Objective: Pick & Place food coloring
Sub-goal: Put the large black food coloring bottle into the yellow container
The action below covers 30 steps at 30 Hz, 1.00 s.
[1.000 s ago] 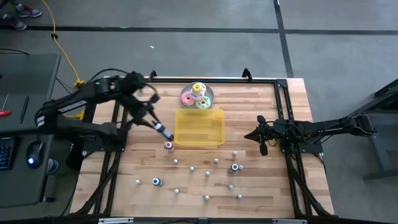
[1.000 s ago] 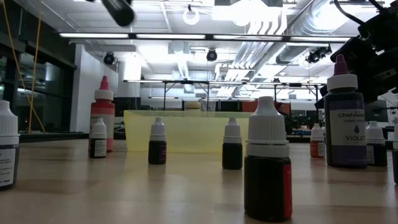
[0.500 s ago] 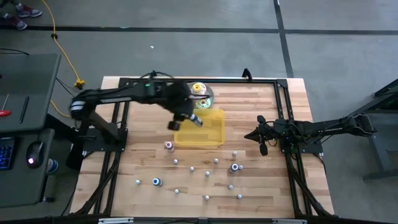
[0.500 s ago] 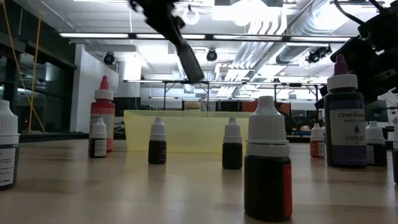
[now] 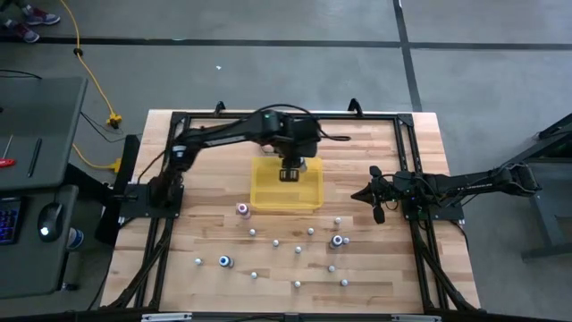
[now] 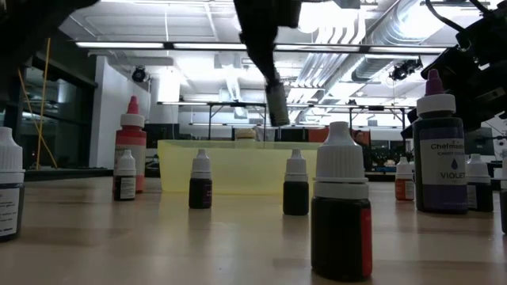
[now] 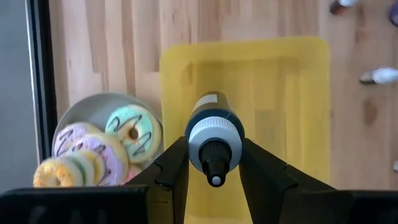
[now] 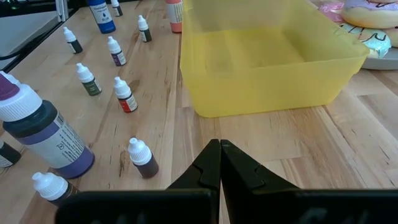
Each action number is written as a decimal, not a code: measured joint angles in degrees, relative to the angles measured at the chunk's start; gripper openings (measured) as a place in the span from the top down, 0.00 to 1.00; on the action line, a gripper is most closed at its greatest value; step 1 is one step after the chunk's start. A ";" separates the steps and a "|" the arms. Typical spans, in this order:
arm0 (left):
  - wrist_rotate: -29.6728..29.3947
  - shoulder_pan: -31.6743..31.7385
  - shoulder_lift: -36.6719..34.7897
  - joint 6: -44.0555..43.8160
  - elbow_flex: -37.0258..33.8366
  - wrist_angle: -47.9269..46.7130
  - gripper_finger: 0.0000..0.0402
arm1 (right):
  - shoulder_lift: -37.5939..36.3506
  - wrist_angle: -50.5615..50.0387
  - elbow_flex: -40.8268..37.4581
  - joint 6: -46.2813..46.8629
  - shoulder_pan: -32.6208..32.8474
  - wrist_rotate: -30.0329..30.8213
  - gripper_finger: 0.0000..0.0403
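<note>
Left arm: extended across the table, wrist pointing straight down, left tool [image 7: 214, 163] clamped on a bottle. Right arm: stretched low near the table's right edge, right tool [image 8: 219, 163] with its fingers pressed together.

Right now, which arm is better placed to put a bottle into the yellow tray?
The left. Its gripper already holds a bottle above the yellow tray. The right gripper is shut and empty, low over the table beside the tray.
</note>
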 joint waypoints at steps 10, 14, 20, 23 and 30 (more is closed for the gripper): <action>-3.59 0.00 7.23 0.26 1.91 2.91 0.72 | 0.02 0.10 0.00 0.00 0.00 0.00 1.00; -2.64 0.24 8.66 0.30 1.91 5.18 0.72 | 0.02 0.12 0.00 0.00 0.01 0.00 1.00; -2.31 0.24 11.37 2.90 1.91 6.80 0.72 | 0.02 0.15 0.00 0.00 0.01 0.00 1.00; -1.86 0.53 11.62 3.02 1.91 7.13 0.72 | 0.02 0.12 0.00 0.00 0.02 0.00 1.00; -1.71 0.96 12.80 3.04 1.83 8.75 0.72 | 0.02 0.14 0.00 0.00 0.01 0.00 1.00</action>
